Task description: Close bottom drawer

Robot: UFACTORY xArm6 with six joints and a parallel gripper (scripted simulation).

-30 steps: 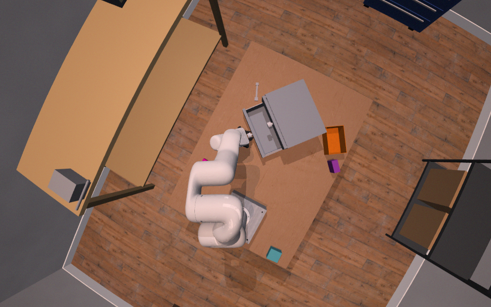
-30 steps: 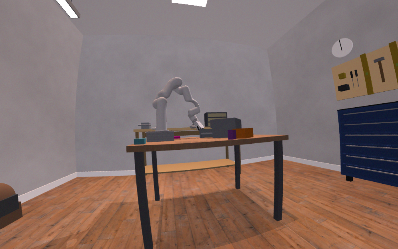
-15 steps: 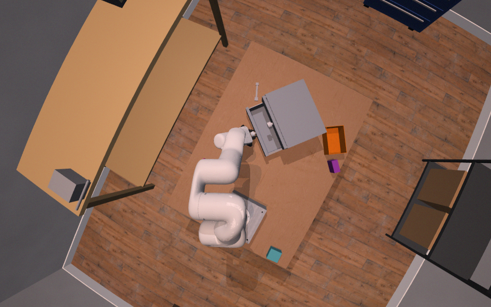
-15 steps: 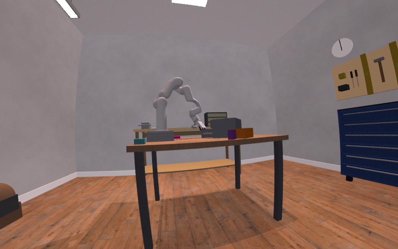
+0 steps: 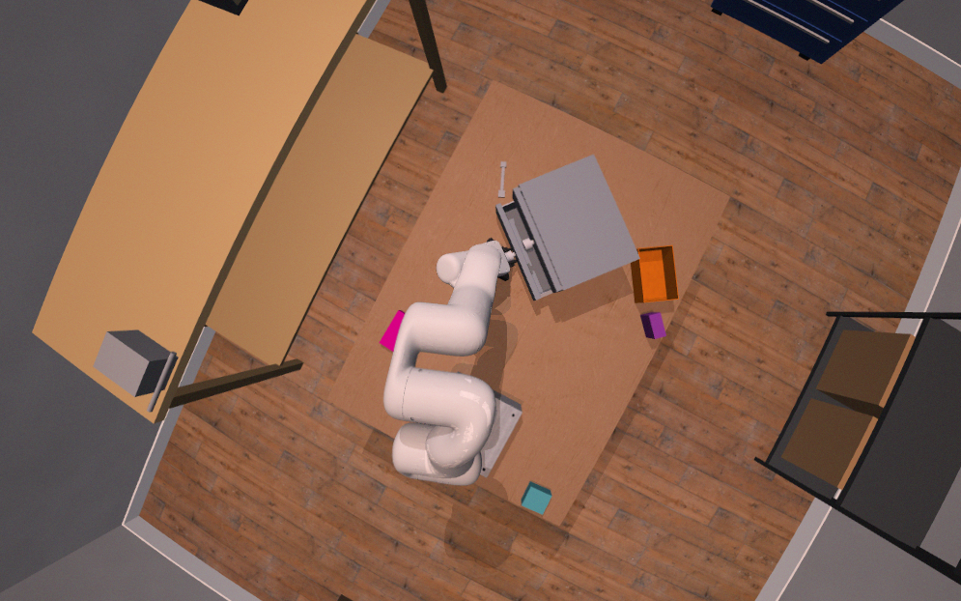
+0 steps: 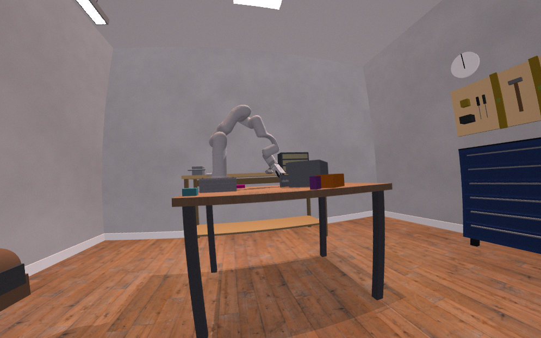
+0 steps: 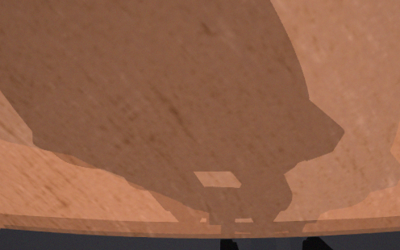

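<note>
The grey cabinet (image 5: 573, 216) (image 6: 306, 169) stands on the wooden table (image 5: 580, 387) (image 6: 280, 195). Its bottom drawer (image 5: 527, 262) (image 6: 284, 182) sticks out a short way toward the arm. A small white knob (image 5: 527, 243) shows just above the drawer. My gripper (image 5: 510, 257) (image 6: 280, 171) (image 7: 270, 243) is low at the drawer's front panel and reaches down to it from the arm's side. Its fingers stand apart at that panel's front. In the wrist view only the two dark fingertips show at the bottom edge. A dark strip of the drawer (image 7: 99, 242) lies between and beside them.
An open orange box (image 5: 654, 273) (image 6: 331, 180) and a purple cube (image 5: 652, 325) (image 6: 315, 182) sit beside the cabinet. A white bar (image 5: 502, 179) lies by the cabinet's far corner. A magenta block (image 5: 392, 330) lies under the arm. A teal cube (image 5: 536, 498) (image 6: 190, 192) sits near the table's edge.
</note>
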